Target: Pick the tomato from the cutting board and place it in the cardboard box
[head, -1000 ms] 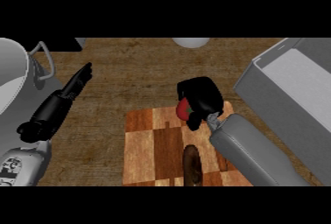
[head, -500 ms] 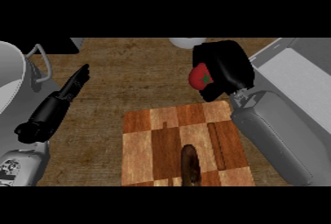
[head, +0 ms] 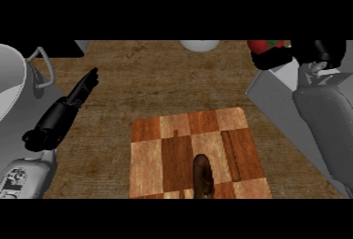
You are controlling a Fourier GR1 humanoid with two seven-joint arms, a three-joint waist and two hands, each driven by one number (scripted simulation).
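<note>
Upper right of frame: black right hand point(head: 298, 57) with fingers curled round the red tomato with green top point(head: 267, 45), held above the grey flap of the cardboard box point(head: 274, 88). Checkered wooden cutting board point(head: 196, 156) sits lower centre, with a dark brown elongated object point(head: 202, 176) lying on it. Left hand point(head: 81, 88), left of frame: fingers straight, holding nothing, over the brown wooden counter point(head: 151, 79).

My right hand point(head: 303, 55) is up at top right, fingers curled; my left hand point(head: 77, 93) rests straight-fingered at left.
</note>
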